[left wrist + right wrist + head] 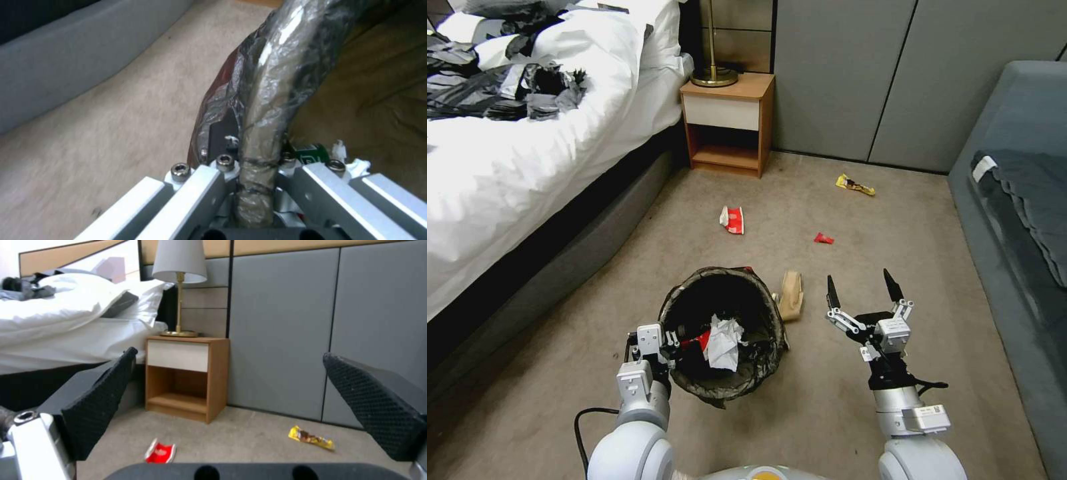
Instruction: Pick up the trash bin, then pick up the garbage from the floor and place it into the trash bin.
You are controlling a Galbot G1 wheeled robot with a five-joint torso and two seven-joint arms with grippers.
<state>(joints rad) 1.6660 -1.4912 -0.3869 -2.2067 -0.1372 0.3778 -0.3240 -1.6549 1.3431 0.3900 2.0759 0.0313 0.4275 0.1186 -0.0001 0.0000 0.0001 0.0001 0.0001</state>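
The left gripper [668, 341] is clamped on the trash bin [720, 293] at its nine-o'clock rim; the right gripper [864, 293] hangs spread and empty; the brown paper bag [791, 297], at the bin's two o'clock, looks nearest, so I'd lower straight onto it.

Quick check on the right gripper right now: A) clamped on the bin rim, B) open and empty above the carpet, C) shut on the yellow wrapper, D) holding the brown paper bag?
B: the right gripper has its black fingers spread with nothing between them, beside the trash bin.
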